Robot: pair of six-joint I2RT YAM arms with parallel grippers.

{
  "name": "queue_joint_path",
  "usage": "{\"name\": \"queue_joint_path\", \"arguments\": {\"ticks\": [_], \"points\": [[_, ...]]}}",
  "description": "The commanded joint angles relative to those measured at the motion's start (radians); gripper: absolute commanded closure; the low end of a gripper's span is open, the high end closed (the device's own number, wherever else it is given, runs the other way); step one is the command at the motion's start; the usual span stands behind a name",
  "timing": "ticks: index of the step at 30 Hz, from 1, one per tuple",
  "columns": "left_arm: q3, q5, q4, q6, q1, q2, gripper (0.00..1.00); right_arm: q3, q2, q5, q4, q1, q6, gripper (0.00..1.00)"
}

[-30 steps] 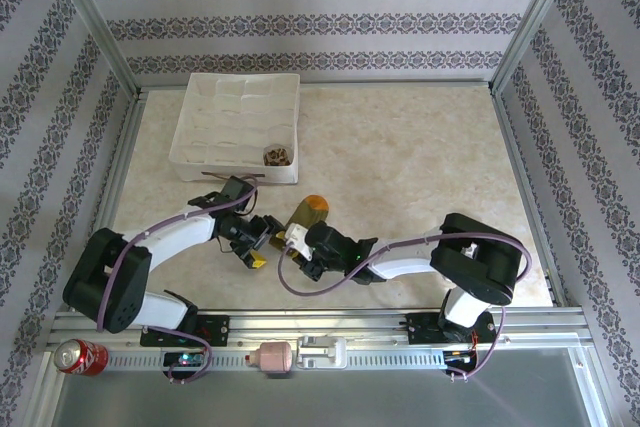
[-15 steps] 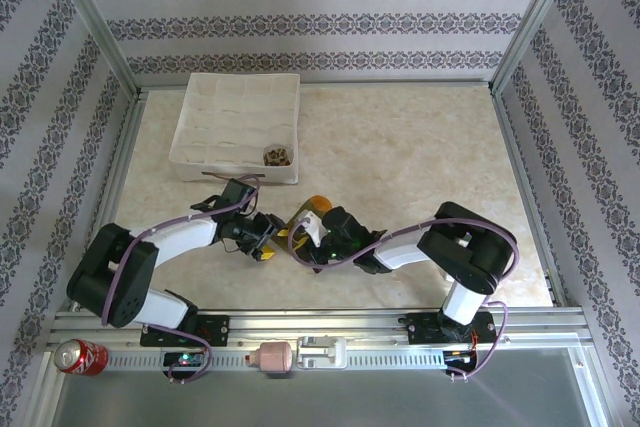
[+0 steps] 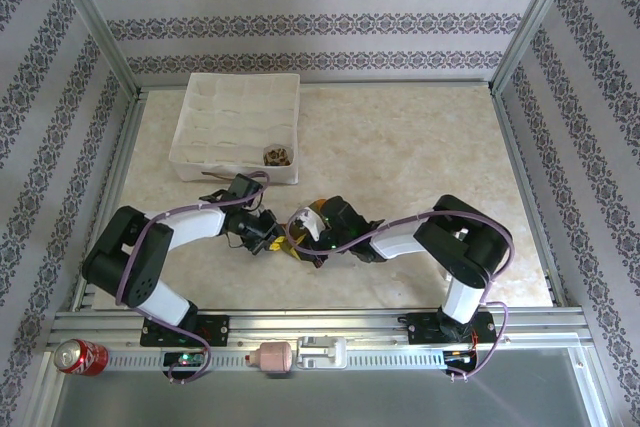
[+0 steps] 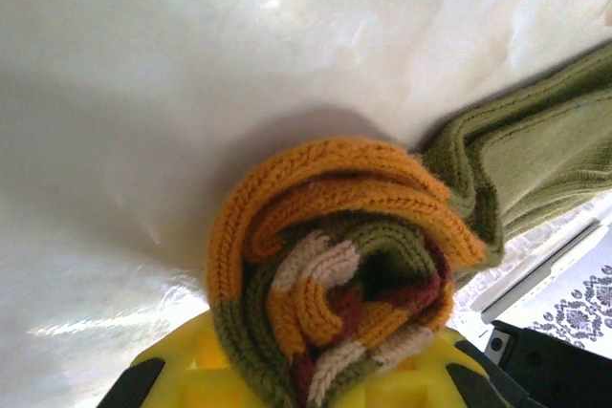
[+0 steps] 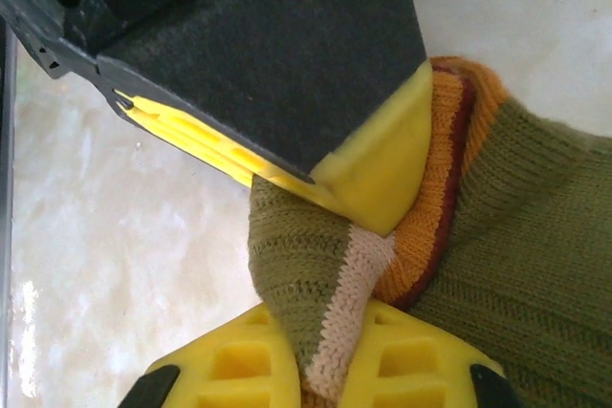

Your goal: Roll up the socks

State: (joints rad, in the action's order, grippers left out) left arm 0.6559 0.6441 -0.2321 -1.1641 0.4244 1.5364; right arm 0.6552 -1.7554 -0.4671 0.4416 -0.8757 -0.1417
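The olive-green sock (image 4: 335, 274) with orange and white stripes is wound into a tight roll, and my left gripper (image 4: 325, 375) is shut on its end; its loose olive part trails to the right. My right gripper (image 5: 330, 370) is shut on a fold of the same sock (image 5: 516, 236), pinching the olive and white band, with a left fingertip (image 5: 382, 169) pressed against it. From above, the left gripper (image 3: 268, 239) and right gripper (image 3: 304, 237) meet at the sock (image 3: 296, 244) near the table's front centre. The brown argyle sock (image 3: 277, 155) lies rolled in the tray.
A white compartment tray (image 3: 190, 162) stands at the back left, close behind the left arm. A red soda can (image 3: 78, 355) and a pink object (image 3: 273, 356) rest on the front rail. Open marble tabletop (image 3: 420, 147) lies to the right.
Both grippers have drawn together around the olive sock. The right wrist turned, and the sock is now bunched tight between them.
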Motion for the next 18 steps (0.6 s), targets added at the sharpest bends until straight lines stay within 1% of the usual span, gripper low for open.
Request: {"name": "queue_joint_path", "arguments": {"ticks": [1, 2, 3, 4, 7, 9, 13, 14, 18], "points": [[-0.055, -0.099, -0.295, -0.042, 0.034, -0.010, 1.00, -0.030, 0.042, 0.230, -0.244, -0.034, 0.173, 0.68], [-0.039, -0.124, -0.342, -0.054, 0.037, -0.018, 1.00, -0.052, 0.093, 0.286, -0.216, -0.059, 0.205, 0.56], [-0.011, -0.159, -0.397, -0.064, 0.040, -0.020, 1.00, -0.072, 0.152, 0.363, -0.198, -0.093, 0.244, 0.48], [0.018, -0.186, -0.440, -0.078, 0.040, -0.015, 1.00, -0.082, 0.197, 0.434, -0.199, -0.127, 0.278, 0.43], [0.096, -0.210, -0.515, -0.121, 0.042, 0.027, 1.00, -0.093, 0.283, 0.593, -0.216, -0.223, 0.328, 0.35], [0.142, -0.213, -0.553, -0.138, 0.046, 0.061, 1.00, -0.096, 0.305, 0.673, -0.210, -0.287, 0.353, 0.30], [0.208, -0.216, -0.593, -0.143, 0.051, 0.124, 1.00, -0.029, 0.251, 0.769, -0.222, -0.388, 0.411, 0.30], [0.219, -0.214, -0.595, -0.138, 0.052, 0.138, 1.00, -0.011, 0.229, 0.778, -0.219, -0.400, 0.426, 0.30], [0.249, -0.196, -0.598, -0.119, 0.051, 0.184, 1.00, 0.078, 0.118, 0.883, -0.203, -0.437, 0.487, 0.31]]}}
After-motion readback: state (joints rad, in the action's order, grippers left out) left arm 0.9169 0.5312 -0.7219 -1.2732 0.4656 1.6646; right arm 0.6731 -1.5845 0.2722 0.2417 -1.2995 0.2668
